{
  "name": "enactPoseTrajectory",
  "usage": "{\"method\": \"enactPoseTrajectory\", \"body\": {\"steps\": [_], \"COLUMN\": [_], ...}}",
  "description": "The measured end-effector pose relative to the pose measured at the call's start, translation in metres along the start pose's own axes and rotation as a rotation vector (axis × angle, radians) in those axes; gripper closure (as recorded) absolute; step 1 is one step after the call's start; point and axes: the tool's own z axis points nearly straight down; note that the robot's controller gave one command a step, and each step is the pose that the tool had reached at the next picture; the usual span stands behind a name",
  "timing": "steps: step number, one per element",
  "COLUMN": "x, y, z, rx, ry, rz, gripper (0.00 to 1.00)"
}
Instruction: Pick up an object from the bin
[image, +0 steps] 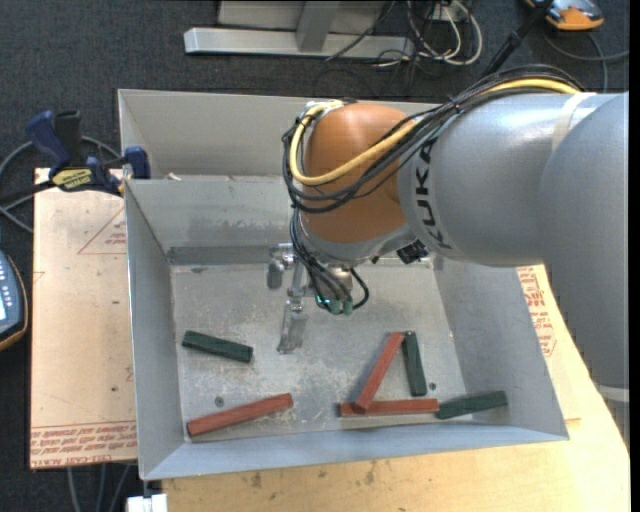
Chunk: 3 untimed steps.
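My gripper (290, 335) hangs under the arm's orange cover, low over the bin floor near its middle. A dark green flat stick (217, 346) lies on the floor just to its left, a short gap away. Below it, near the front wall, a red-brown stick (240, 415) lies almost level. To the right, a second red-brown stick (380, 372) slants beside an upright dark green stick (413, 363). I see nothing held in the gripper.
At the front right, another red-brown stick (388, 407) lies flat with a dark green stick (471, 404) end to end beside it. The bin's sloped walls close in on all sides. The arm's bulk covers the bin's right rear.
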Motion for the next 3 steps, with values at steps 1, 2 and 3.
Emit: {"method": "enactPoseTrajectory", "body": {"steps": [1,2,3], "x": [0.001,0.024,0.032], "y": [0.104,0.019,0.108], "z": [0.108,0.103,0.103], "rx": [-0.002,0.002,-0.004], "ry": [-0.002,-0.006,-0.011], "rz": [-0.048,-0.24,-0.346], "gripper": [0.0,0.0,0.0]}}
